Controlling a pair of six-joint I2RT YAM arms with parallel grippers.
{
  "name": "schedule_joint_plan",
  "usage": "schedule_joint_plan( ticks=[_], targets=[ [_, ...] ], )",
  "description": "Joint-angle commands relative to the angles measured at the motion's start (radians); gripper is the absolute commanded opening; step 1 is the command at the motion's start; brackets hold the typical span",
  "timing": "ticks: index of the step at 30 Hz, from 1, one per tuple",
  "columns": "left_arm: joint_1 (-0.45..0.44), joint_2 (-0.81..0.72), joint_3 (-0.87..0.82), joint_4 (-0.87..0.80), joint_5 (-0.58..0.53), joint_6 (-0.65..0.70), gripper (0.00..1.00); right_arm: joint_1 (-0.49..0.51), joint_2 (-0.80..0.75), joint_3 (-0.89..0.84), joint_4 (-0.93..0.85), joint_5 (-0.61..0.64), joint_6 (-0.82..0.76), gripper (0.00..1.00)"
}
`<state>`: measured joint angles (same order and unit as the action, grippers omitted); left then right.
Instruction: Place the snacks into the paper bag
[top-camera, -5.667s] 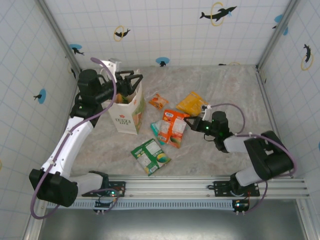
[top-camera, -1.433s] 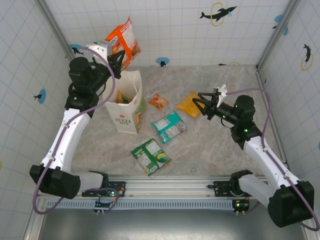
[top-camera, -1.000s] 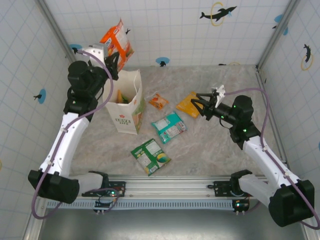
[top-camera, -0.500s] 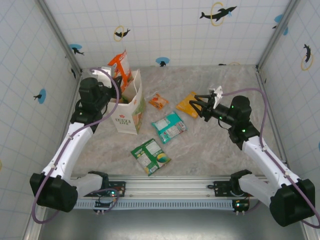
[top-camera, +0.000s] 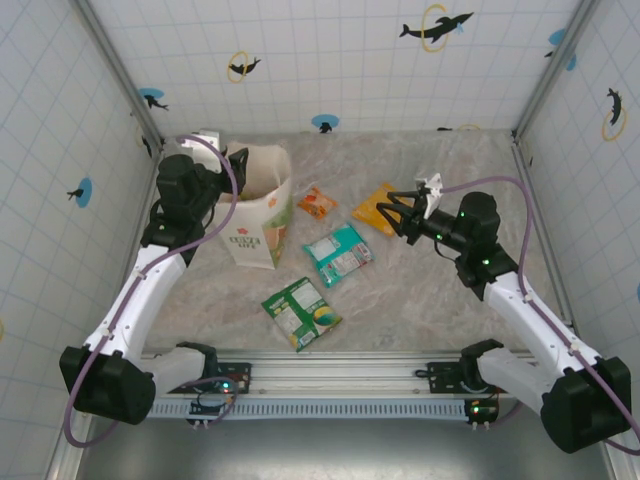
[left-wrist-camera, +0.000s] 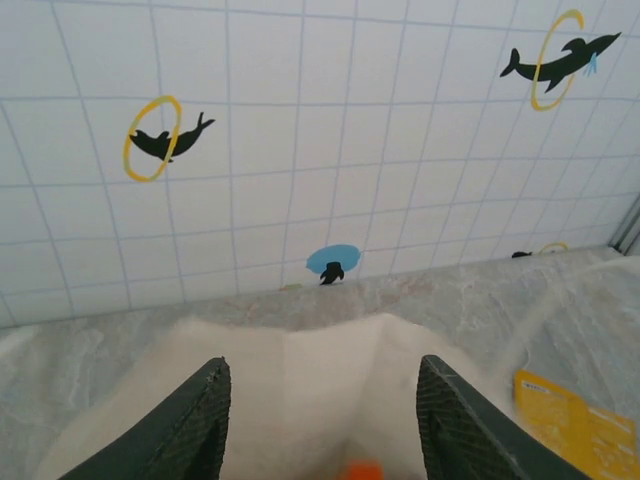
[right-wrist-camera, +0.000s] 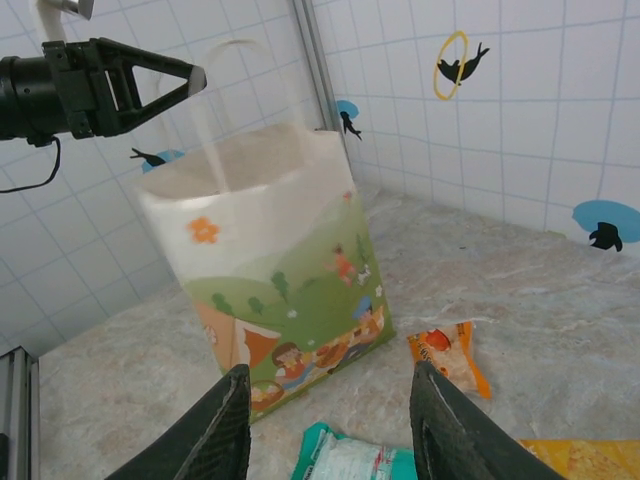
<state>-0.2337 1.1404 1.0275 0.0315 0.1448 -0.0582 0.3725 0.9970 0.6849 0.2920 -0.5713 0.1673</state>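
The white paper bag (top-camera: 257, 218) stands upright at the left, its mouth open. My left gripper (top-camera: 238, 162) hovers over that mouth, open, with nothing between its fingers (left-wrist-camera: 190, 420). Looking down into the bag (left-wrist-camera: 300, 385), I see a bit of an orange packet (left-wrist-camera: 360, 468) at the bottom. Loose snacks lie on the table: a small orange packet (top-camera: 318, 203), a yellow-orange one (top-camera: 380, 207), a teal one (top-camera: 340, 253) and a green one (top-camera: 300, 313). My right gripper (top-camera: 396, 212) is open and empty above the yellow-orange packet, facing the bag (right-wrist-camera: 270, 260).
Tiled walls with dolphin stickers close in the marble floor (top-camera: 430, 160) on three sides. The bag's thin handle (right-wrist-camera: 215, 100) rises above its rim. The arms' rail (top-camera: 400, 375) runs along the near edge.
My left gripper came down to the bag's mouth with the large orange packet and opened. The packet has dropped into the bag. The right arm has risen and opened its gripper.
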Motion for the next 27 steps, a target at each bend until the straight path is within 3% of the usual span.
schedule_joint_plan(
  ticks=[1,8,19,27],
  targets=[
    [0.009,-0.021,0.042,0.005,-0.002,-0.012,0.55,0.015,0.01,-0.016,-0.004,0.016,0.013,0.45],
    [0.008,-0.026,0.132,-0.125,0.084,-0.039,0.63,0.081,0.043,0.005,-0.097,0.04,0.124,0.46],
    [0.009,-0.144,0.18,-0.441,0.17,-0.135,0.69,0.356,0.12,0.016,-0.301,0.23,0.373,0.47],
    [0.008,-0.248,0.062,-0.657,0.276,-0.375,0.69,0.474,0.197,-0.027,-0.35,0.266,0.604,0.49]
  ],
)
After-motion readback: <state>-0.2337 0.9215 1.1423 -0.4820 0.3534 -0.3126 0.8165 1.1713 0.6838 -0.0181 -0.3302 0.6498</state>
